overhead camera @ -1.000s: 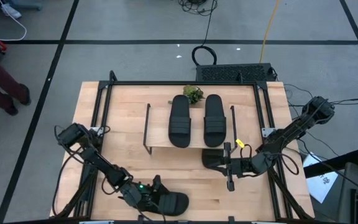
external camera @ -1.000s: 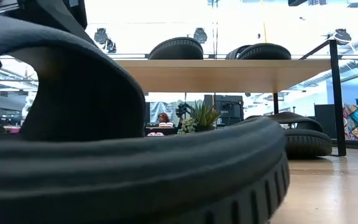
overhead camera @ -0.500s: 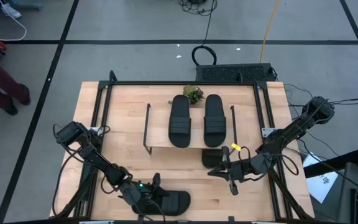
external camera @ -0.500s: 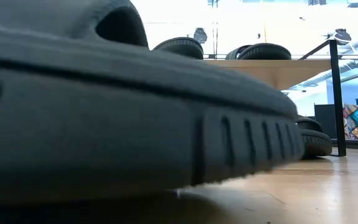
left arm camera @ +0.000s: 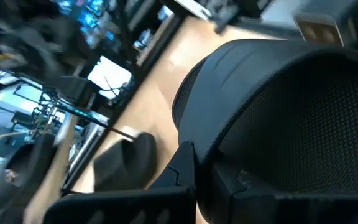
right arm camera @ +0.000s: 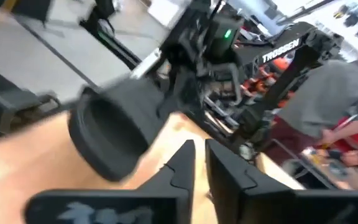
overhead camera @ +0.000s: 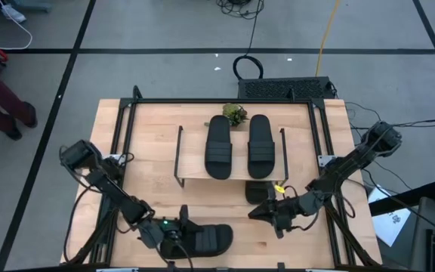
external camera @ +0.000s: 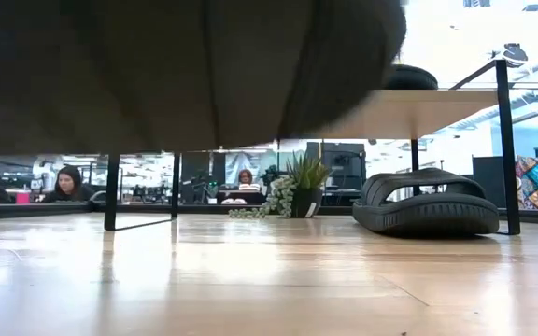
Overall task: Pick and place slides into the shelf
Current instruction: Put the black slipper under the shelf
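Wooden table (overhead camera: 149, 193) bears the shelf (overhead camera: 195, 174); people sit beyond.

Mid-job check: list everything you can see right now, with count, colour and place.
Slides on shelf top: two, black, side by side.
Slide under shelf: one, black, on the table at the right end.
Slide held: one, black, lifted at the table's front left.
Shelf: one, light wood with black wire, table centre.
Plant: one, green, behind the shelf.
Table: one, wood, black frame.
Left gripper: shut on the held slide.
Right gripper: nearly shut, empty, front of the shelf's right end.
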`<action>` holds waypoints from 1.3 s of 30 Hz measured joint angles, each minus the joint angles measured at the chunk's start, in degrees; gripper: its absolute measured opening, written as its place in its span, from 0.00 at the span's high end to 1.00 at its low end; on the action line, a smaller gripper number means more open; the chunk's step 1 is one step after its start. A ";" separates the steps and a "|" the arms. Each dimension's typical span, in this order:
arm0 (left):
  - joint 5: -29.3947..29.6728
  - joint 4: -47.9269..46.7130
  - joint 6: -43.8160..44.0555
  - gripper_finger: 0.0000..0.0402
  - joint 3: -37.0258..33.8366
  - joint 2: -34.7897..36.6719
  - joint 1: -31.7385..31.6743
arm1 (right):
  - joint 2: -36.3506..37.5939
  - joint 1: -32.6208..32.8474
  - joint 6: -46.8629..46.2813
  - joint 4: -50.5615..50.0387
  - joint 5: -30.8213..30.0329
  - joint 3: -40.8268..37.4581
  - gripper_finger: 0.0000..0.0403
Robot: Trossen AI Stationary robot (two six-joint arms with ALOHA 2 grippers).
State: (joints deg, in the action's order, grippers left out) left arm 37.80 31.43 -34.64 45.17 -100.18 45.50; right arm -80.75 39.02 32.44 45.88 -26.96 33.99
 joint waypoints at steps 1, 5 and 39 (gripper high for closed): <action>-0.18 -0.39 0.48 0.99 0.00 1.32 0.02 | -1.19 -0.02 1.60 0.39 -0.34 0.58 0.91; -2.07 -3.98 0.95 1.00 0.04 6.22 -0.72 | -6.39 0.01 7.68 0.58 -5.50 5.30 0.76; -2.80 -17.90 0.40 1.00 8.69 9.60 -7.93 | -20.37 -0.02 17.85 -17.76 -13.49 26.87 0.50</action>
State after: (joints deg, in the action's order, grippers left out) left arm 35.00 13.53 -34.24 53.85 -90.59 37.56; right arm -101.12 39.00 50.29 28.12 -40.45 60.86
